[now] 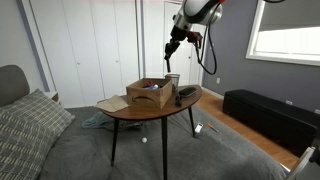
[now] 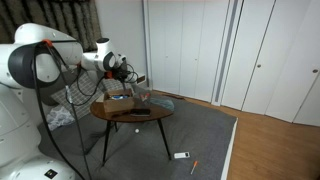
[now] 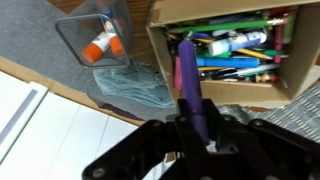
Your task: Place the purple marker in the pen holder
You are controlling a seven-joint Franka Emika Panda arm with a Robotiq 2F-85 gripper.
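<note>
The pen holder (image 1: pixel 172 80) is a grey mesh cup at the far edge of the worktop (image 1: pixel 128 110), just behind the cardboard box (image 1: pixel 148 93), and it is easy to make out. In the wrist view the claw (image 3: pixel 197 128) is partly cut off at the bottom. Its fingers are clamped on the upper end of the purple marker (image 3: pixel 186 70), which points towards the box of pens. In both exterior views the claw hangs above the worktop. A flat black thing (image 1: pixel 186 95) lies near one edge. A blue cloth (image 3: pixel 135 86) lies on the carpet beyond.
</note>
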